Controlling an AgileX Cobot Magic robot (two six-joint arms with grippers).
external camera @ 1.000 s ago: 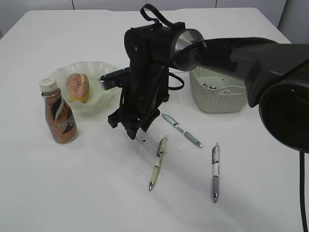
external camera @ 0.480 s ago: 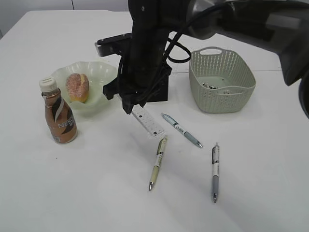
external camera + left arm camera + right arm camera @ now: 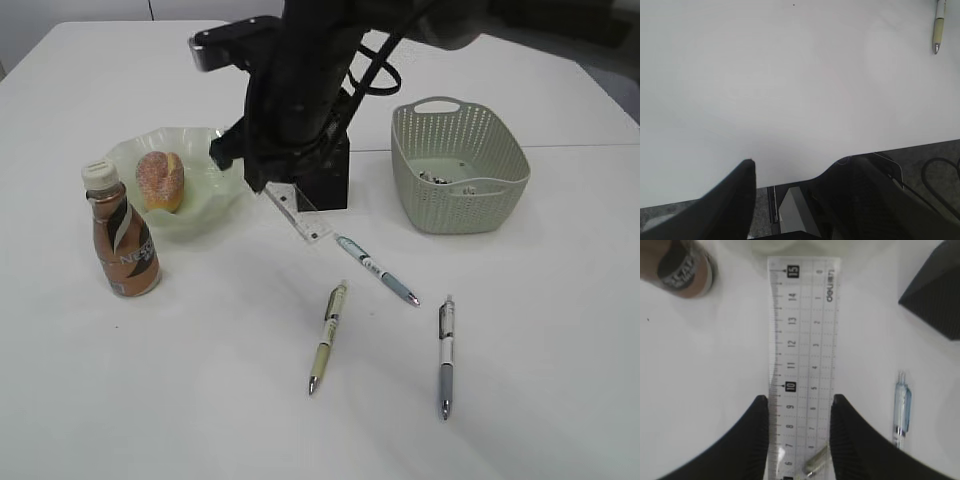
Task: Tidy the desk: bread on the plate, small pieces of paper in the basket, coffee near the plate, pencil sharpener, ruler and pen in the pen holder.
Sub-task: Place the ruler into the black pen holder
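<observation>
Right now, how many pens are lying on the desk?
3. A blue pen below the held ruler, a yellowish pen nearer the front, a grey pen at right. The arm may hide others.

right arm: raised, reaching across | right pincer [image 3: 799,415]: clamped, pointing down | left pincer [image 3: 790,175]: parted, raised
</observation>
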